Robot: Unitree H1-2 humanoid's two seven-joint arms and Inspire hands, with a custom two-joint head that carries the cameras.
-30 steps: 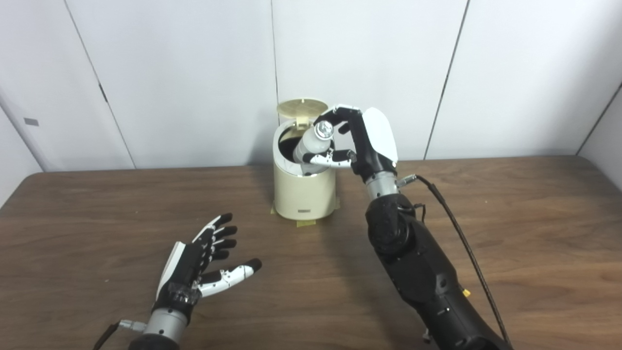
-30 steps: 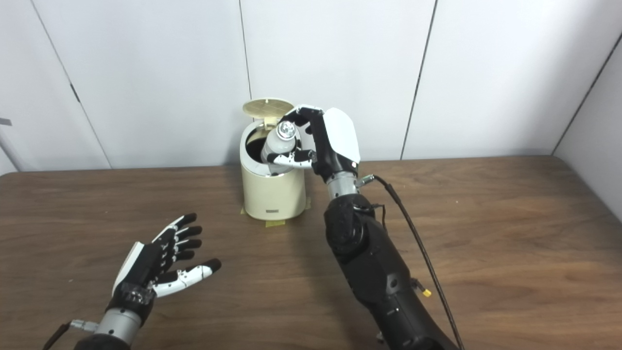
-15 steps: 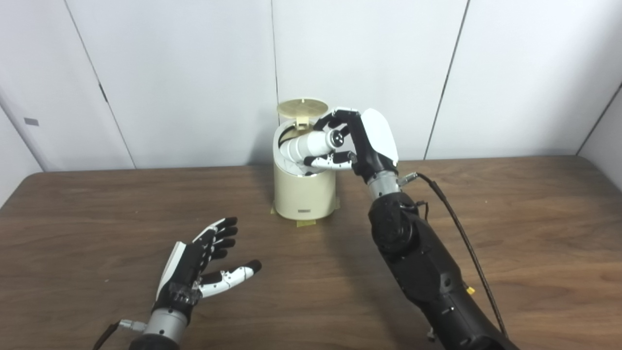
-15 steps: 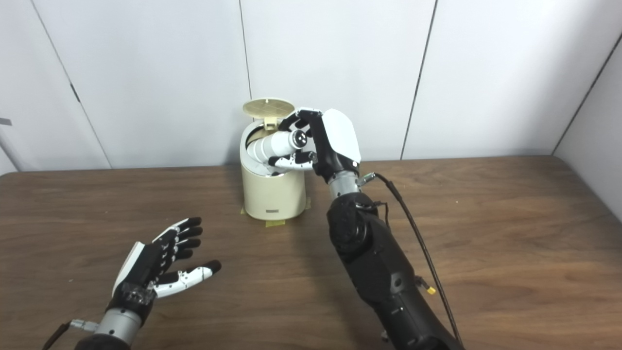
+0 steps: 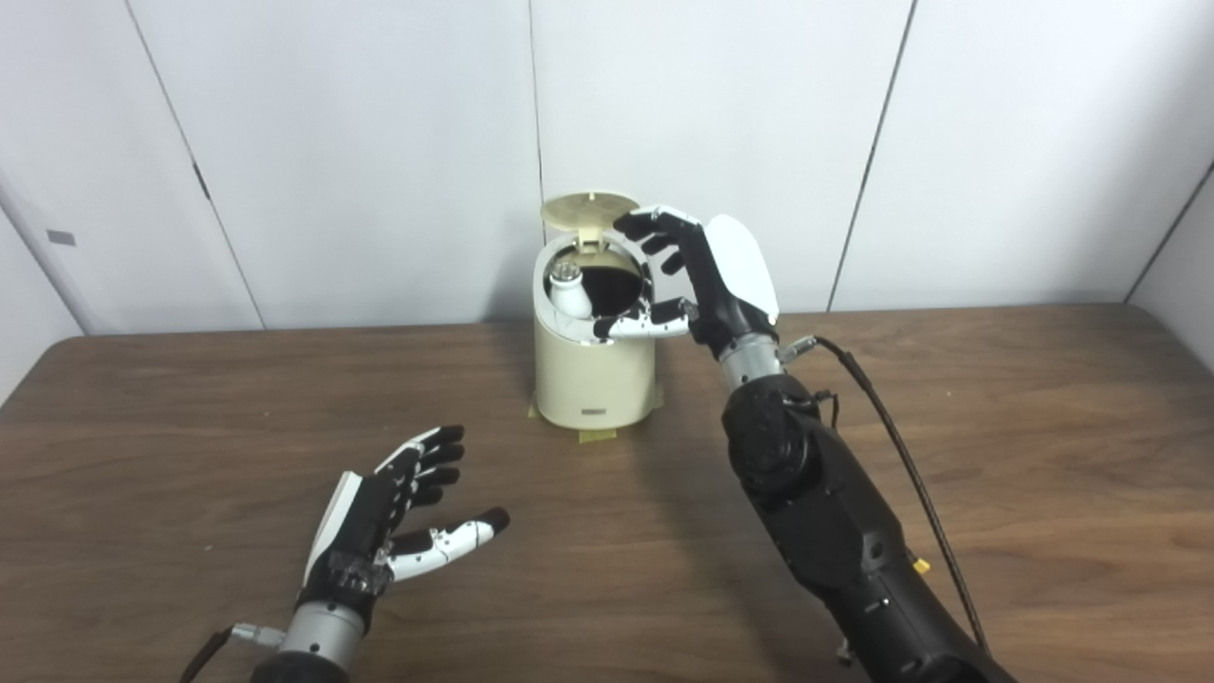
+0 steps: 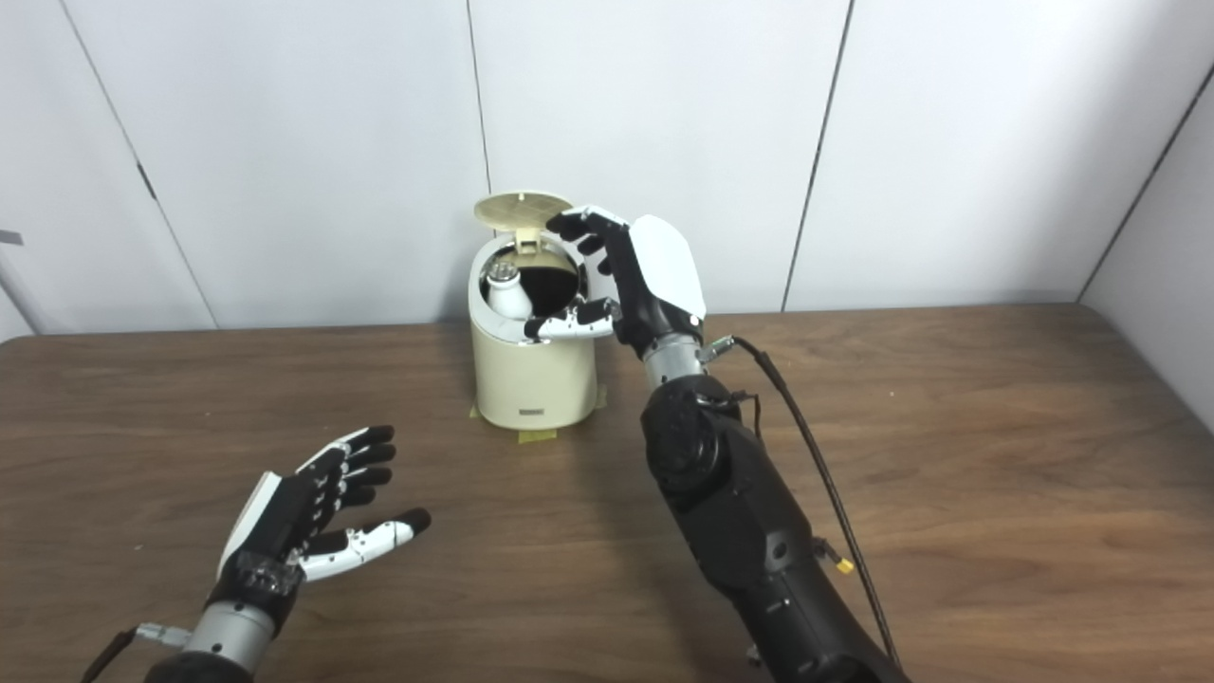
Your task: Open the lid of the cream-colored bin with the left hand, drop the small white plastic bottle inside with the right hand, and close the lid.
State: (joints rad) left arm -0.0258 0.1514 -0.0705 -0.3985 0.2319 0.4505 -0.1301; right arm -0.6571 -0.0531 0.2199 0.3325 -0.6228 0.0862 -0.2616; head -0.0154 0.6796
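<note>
Cream-colored cylindrical plastic bin (image 5: 593,365) stands at the far middle of the dark brown wood-grain worktop (image 5: 996,455), close to the white panelled wall (image 5: 332,142). Strips of tan tape (image 5: 596,434) show at the bin's base, on the near side. Round cream hinged lid (image 5: 590,209) is tipped up at the far edge of the bin, underside facing the camera, opening uncovered.

Small white plastic bottle (image 5: 569,290) sits inside the bin mouth, at the left of the dark opening, neck end up, leaning against the inner wall. No hand touches it.

Right hand (image 5: 697,280), black with white back shell, is raised at the right rim of the bin. Fingers (image 6: 579,228) apart and curved over the opening, holding nothing; the upper ones are near the lid's right edge, contact cannot be told. White thumb (image 5: 635,325) reaches left across the bin's near right rim. Black forearm (image 5: 825,531) runs from the near right edge up to it, with a black cable (image 5: 910,474) trailing alongside on the right.

Left hand (image 5: 394,517) is low over the near left worktop, well apart from the bin, palm turned rightward. Fingers spread, empty, thumb (image 5: 455,539) pointing right.
</note>
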